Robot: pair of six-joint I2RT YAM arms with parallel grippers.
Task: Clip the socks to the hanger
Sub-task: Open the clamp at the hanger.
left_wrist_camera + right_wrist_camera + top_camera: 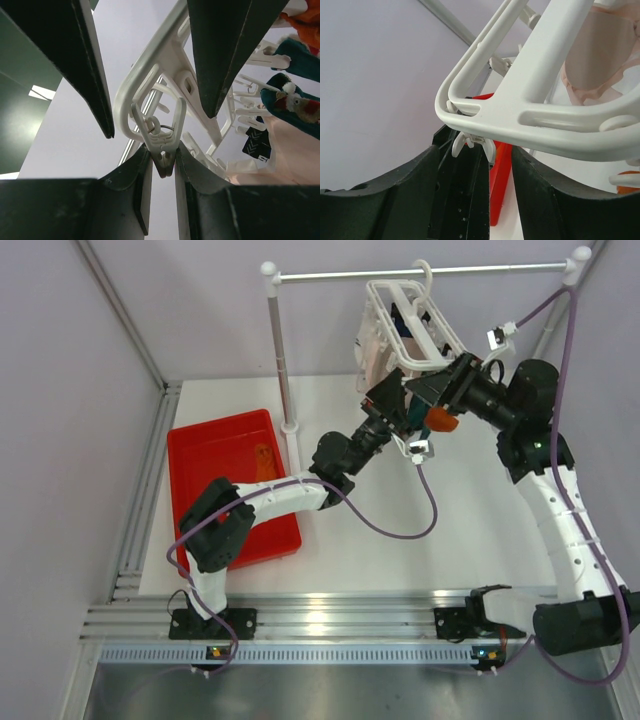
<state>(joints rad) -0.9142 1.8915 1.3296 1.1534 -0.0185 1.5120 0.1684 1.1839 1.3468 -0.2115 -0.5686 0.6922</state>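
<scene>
The white hanger (392,292) hangs by its hook from the metal rail. My left gripper (390,400) reaches up under it and is shut on a white clip (161,140) that dangles from the frame (165,55). Two teal socks (295,102) and an orange sock (306,20) hang from clips at the right of the left wrist view. My right gripper (428,388) is open just under the hanger's frame (545,100), beside the left gripper, and holds nothing. An orange sock (442,421) shows below the right gripper. Another orange sock (265,462) lies in the red bin.
The red bin (215,432) stands at the table's left. The metal rail stand (283,360) has a post right next to the bin. Pale pink fabric (295,155) hangs on the hanger, also in the right wrist view (600,55). Purple cables loop from both wrists.
</scene>
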